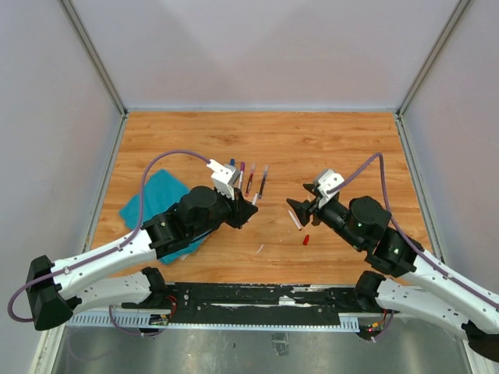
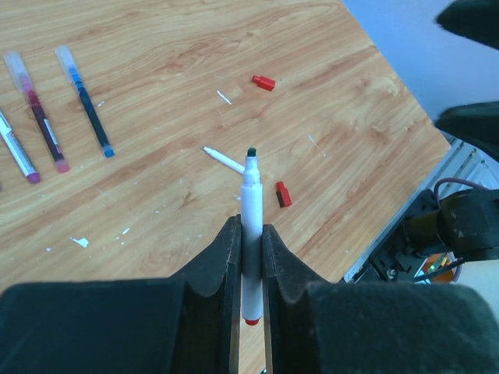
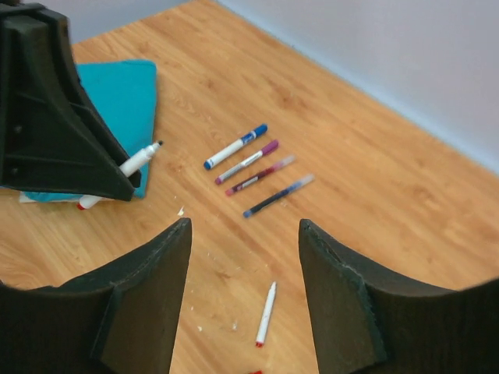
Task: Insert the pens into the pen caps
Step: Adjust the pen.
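Note:
My left gripper (image 2: 249,227) is shut on a white pen (image 2: 250,204) with a dark bare tip and a red back end, held above the table; it also shows in the top view (image 1: 245,209). My right gripper (image 3: 245,230) is open and empty, facing the left one (image 1: 299,210). A bare white pen (image 3: 266,314) lies on the table below it (image 1: 295,220). One red cap (image 2: 263,82) lies beyond it, and another red cap (image 2: 283,194) lies nearer (image 1: 306,240). Several capped pens (image 3: 247,162) lie in a row (image 1: 251,179).
A teal cloth (image 1: 156,204) lies under my left arm at the left. Small white scraps (image 1: 260,248) dot the wood. The near table edge with a black rail (image 1: 257,296) runs along the front.

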### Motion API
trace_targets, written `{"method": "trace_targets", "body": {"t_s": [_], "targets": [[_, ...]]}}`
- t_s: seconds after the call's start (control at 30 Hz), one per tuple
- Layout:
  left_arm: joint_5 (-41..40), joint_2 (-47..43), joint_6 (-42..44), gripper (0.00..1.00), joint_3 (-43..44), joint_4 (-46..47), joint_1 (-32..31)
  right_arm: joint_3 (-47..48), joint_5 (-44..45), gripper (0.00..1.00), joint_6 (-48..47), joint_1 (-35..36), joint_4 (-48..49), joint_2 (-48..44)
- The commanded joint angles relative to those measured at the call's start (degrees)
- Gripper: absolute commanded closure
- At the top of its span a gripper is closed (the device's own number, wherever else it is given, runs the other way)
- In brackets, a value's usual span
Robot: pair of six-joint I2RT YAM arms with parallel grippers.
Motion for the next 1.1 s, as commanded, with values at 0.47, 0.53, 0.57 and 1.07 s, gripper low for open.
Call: {"method": "trace_targets", "body": {"t_s": [0.47, 0.53, 0.57, 1.07], "targets": [[-1.2, -1.0, 1.1, 1.0, -2.5, 6.9, 0.1, -1.4, -33.6, 0.37, 41.0, -25.0, 5.3, 9.2], [-1.3, -0.8, 0.9, 1.0, -3.0, 8.2, 0.0, -3.0, -32.6, 0.37, 43.9, -25.0, 7.8, 8.6], [-1.2, -0.6, 0.8, 1.0, -3.2, 8.8, 0.0, -4.0, -32.3, 0.37, 45.4, -25.0, 9.4, 8.2], [3.2, 4.0, 0.9, 1.0, -3.4, 14.1, -0.8, -9.9, -33.9, 0.59, 58.5, -25.0, 21.2, 7.2]]}}
